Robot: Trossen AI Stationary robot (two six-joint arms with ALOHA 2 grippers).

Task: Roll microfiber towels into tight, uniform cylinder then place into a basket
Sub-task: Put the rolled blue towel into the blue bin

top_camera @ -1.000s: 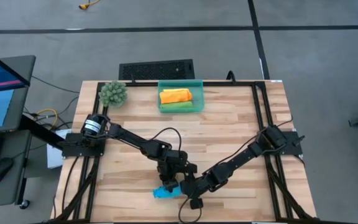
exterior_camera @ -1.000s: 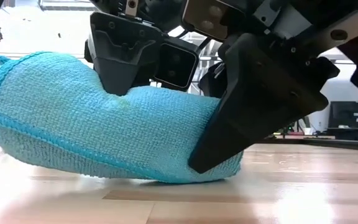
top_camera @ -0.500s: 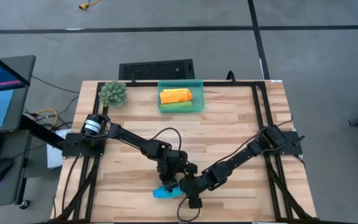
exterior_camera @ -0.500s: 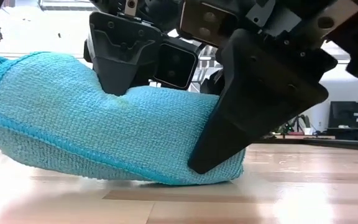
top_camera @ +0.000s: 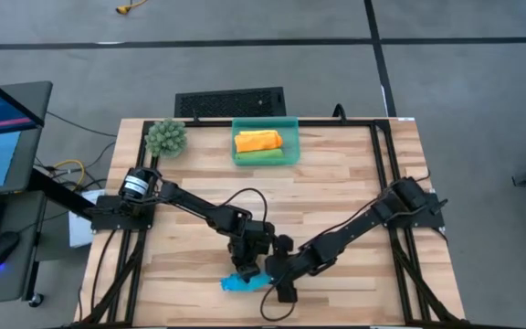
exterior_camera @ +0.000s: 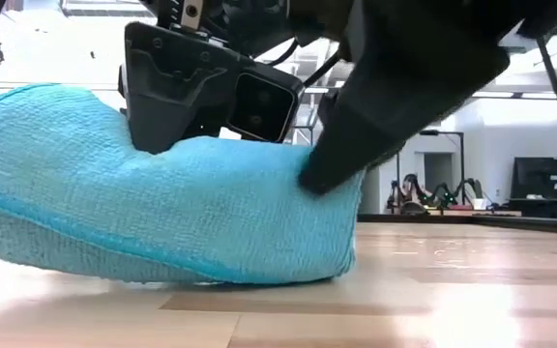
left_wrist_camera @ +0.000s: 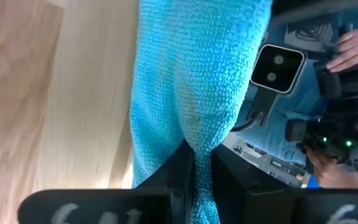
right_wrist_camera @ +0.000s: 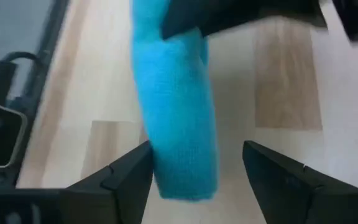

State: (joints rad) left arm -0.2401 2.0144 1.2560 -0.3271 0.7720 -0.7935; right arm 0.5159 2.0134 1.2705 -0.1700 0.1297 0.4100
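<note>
Right gripper (right_wrist_camera: 194, 168) lifted off, fingers spread wide around the blue towel roll (exterior_camera: 162, 213); left gripper (left_wrist_camera: 194, 177) pinched the roll on the table (top_camera: 336, 192).

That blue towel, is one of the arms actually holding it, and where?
Yes. The left gripper pinches a fold of the blue towel; the right gripper is open around one end.

blue towel (exterior_camera: 153, 217) — left end cut off | basket (top_camera: 265, 140) rolls — partly hidden
</note>
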